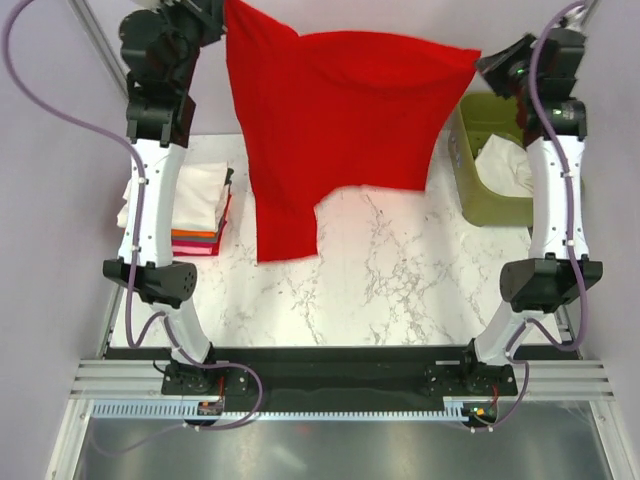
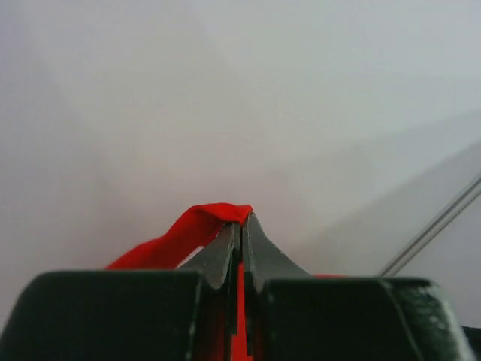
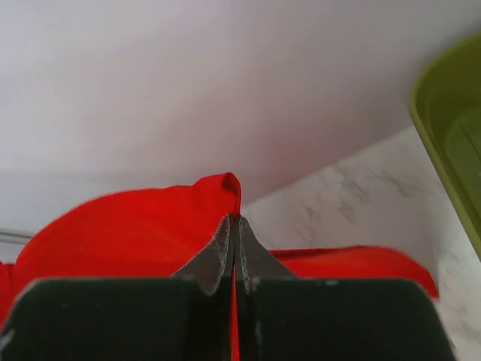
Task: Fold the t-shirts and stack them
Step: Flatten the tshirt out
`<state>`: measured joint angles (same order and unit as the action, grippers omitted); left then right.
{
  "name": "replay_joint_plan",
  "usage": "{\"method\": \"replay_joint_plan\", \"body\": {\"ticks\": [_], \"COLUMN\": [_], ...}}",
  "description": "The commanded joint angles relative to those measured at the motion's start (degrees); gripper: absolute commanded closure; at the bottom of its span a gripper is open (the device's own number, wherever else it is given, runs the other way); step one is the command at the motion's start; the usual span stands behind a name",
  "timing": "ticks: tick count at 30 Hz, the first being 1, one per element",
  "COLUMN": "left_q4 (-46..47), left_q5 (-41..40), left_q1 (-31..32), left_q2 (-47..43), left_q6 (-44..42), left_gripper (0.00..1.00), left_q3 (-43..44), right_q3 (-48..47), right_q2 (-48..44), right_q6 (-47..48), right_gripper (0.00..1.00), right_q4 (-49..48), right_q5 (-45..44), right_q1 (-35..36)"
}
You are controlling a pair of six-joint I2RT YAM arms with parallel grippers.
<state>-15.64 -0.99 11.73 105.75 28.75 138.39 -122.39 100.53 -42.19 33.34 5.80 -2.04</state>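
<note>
A red t-shirt (image 1: 340, 115) hangs spread in the air over the far half of the marble table (image 1: 380, 290), one long part drooping to the table at the left. My left gripper (image 1: 226, 12) is shut on its top left corner, where red cloth (image 2: 197, 227) shows between the jaws. My right gripper (image 1: 480, 62) is shut on its top right corner, with red cloth (image 3: 135, 226) pinched at the tips. A stack of folded t-shirts (image 1: 198, 205), white on top with orange and pink below, lies at the table's left side.
A green bin (image 1: 490, 160) holding a white t-shirt (image 1: 508, 165) stands at the table's right, its rim also in the right wrist view (image 3: 451, 135). Metal frame posts run up both far corners. A black rail crosses the near edge.
</note>
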Motion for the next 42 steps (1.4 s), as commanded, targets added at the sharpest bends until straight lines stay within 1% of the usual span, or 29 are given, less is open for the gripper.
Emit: {"method": "replay_joint_plan", "body": {"ticks": [1,2,3,4,7,8,9,10,11,12,13,14,15,16,17,18,19,20,22,25,27,28,32,34,35,37,38,39,42], "left_q4": [11.6,13.9,17.9,18.6,20.3,21.3,22.7,26.3,28.0,29.7,32.7,35.0,36.9,38.8,43.0,44.5,45.8,47.2,47.4,47.2,46.7,46.7,45.3,43.2,42.2,39.5,38.6,37.6,31.0], "left_q5": [4.3,4.8,5.1,6.2,7.9,8.6,9.3,10.2,10.7,10.6,10.2,9.8,9.3,8.6,8.7,9.0,9.0,8.9,7.7,5.3,4.3,4.2,4.9,4.9,4.9,4.9,4.8,4.6,3.5], "left_q1": [-0.6,-0.7,-0.6,-0.7,-0.6,-0.6,-0.6,-0.6,-0.5,-0.4,-0.3,-0.2,0.0,0.1,0.2,0.6,1.0,1.6,2.5,3.7,4.2,4.4,6.2,6.9,7.3,7.7,8.2,8.5,9.2], "left_q2": [-0.6,-0.9,-1.1,-1.1,-1.9,-3.9,-5.1,-7.0,-8.9,-12.8,-14.7,-16.7,-20.5,-22.2,-23.8,-26.4,-27.8,-28.8,-32.2,-36.7,-39.2,-41.5,-46.8,-49.6,-52.8,-56.2,-58.2,-61.8,-68.5], "left_q6": [1.0,0.1,-0.5,-1.3,-4.3,-5.5,-5.6,-5.6,-5.6,-5.6,-5.5,-5.0,-4.6,-3.9,-2.0,-1.2,-0.6,0.0,-0.3,-0.5,-0.1,0.4,1.0,0.5,0.3,0.6,0.8,1.0,1.8], "left_gripper": [0.98,0.98,0.98,0.98,0.98,0.98,0.98,0.98,0.98,0.98,0.98,0.98,0.98,0.98,0.98,0.98,0.98,0.98,0.98,0.98,0.98,0.98,0.98,0.98,0.98,0.98,0.98,0.98,0.98], "left_q3": [7.2,4.4,3.1,2.2,-2.8,-8.3,-11.9,-20.2,-24.6,-28.9,-38.0,-42.7,-47.3,-56.1,-60.2,-64.1,-70.4,-73.1,-79.9,-87.6,-91.2,-94.5,-101.3,-104.9,-106.2,-109.9,-111.1,-112.2,-115.2], "right_q3": [-12.0,-12.9,-12.4,-11.7,-2.4,5.9,10.2,14.2,17.4,23.6,26.7,32.6,35.3,37.8,42.5,44.7,46.5,50.0,52.9,58.1,62.3,63.7,71.2,73.8,76.4,79.5,82.6,84.0,88.6], "right_q2": [3.3,4.4,5.6,6.0,4.8,2.6,1.3,0.2,-0.7,-2.5,-3.2,-4.1,-5.4,-5.9,-6.8,-7.3,-7.7,-8.4,-9.3,-11.3,-13.6,-14.5,-20.9,-23.4,-26.1,-29.2,-32.6,-34.2,-41.4], "right_q6": [-9.7,-12.6,-13.2,-13.4,-12.2,-12.2,-12.2,-11.9,-11.5,-10.8,-10.0,-9.5,-9.0,-8.2,-7.8,-7.4,-6.2,-5.4,-4.1,-2.2,-1.1,-1.0,1.0,2.6,3.0,3.6,3.5,3.7,4.7], "right_gripper": [1.00,1.00,1.00,1.00,1.00,1.00,1.00,1.00,1.00,1.00,1.00,1.00,1.00,1.00,1.00,1.00,1.00,1.00,1.00,1.00,1.00,1.00,1.00,1.00,1.00,1.00,1.00,1.00,1.00], "right_q4": [-5.4,-6.9,-9.8,-10.7,-14.8,-16.9,-21.0,-22.3,-23.2,-24.8,-25.7,-26.7,-27.4,-29.1,-29.8,-30.8,-31.1,-31.2,-31.2,-31.1,-31.6,-31.8,-31.5,-30.4,-30.0,-28.4,-27.4,-26.7,-24.0], "right_q5": [14.5,19.0,20.5,21.7,25.2,25.8,26.0,26.0,25.9,25.8,25.7,25.7,25.5,25.3,25.2,25.0,24.3,23.8,22.3,21.0,20.2,20.0,18.3,16.8,16.2,13.6,12.5,10.9,10.1], "right_q1": [-6.8,-8.9,-9.5,-9.6,-9.6,-9.6,-9.6,-9.6,-9.6,-9.6,-9.6,-9.6,-9.6,-9.6,-9.6,-9.6,-9.6,-9.4,-9.5,-9.5,-9.5,-9.5,-9.5,-9.5,-9.6,-9.6,-9.6,-9.6,-9.6]}}
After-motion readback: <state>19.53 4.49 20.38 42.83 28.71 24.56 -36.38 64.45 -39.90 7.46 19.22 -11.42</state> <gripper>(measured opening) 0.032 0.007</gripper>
